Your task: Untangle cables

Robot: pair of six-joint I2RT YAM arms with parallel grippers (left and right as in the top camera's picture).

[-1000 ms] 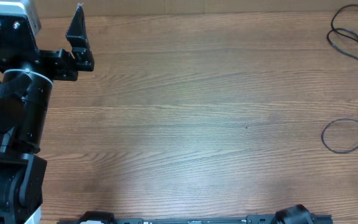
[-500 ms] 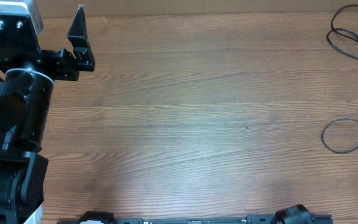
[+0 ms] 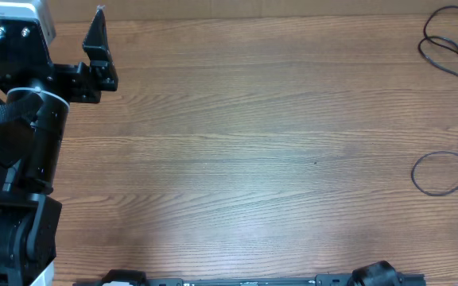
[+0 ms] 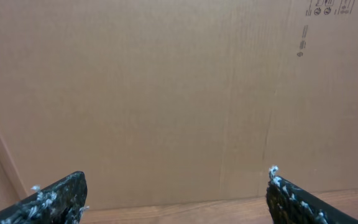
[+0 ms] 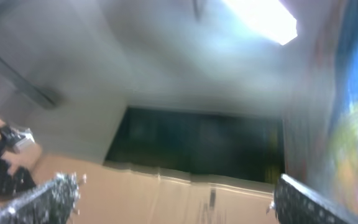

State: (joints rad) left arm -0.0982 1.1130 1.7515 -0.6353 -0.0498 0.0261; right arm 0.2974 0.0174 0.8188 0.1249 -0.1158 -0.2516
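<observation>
My left hand (image 4: 176, 194), up at ten o'clock, and my right hand (image 5: 174, 194) are both wide open and hold nothing, so I should reach slowly to the cables (image 3: 424, 36) far off at three o'clock and pinch just one.

Tabletop (image 3: 253, 143): light brown wood grain running left to right, soft glare patch near middle. Cardboard panel (image 4: 166, 93) upright along far edge of tabletop, plain tan, fills left wrist view. Vertical crease (image 4: 269, 112) right of centre; small printed marks (image 4: 328, 7) at top right corner. Right wrist view blurred: bright ceiling light (image 5: 263, 18) at top, grey surfaces around it, dark rectangular recess (image 5: 197, 146) below, tan cardboard edge (image 5: 166, 193) beneath.
</observation>
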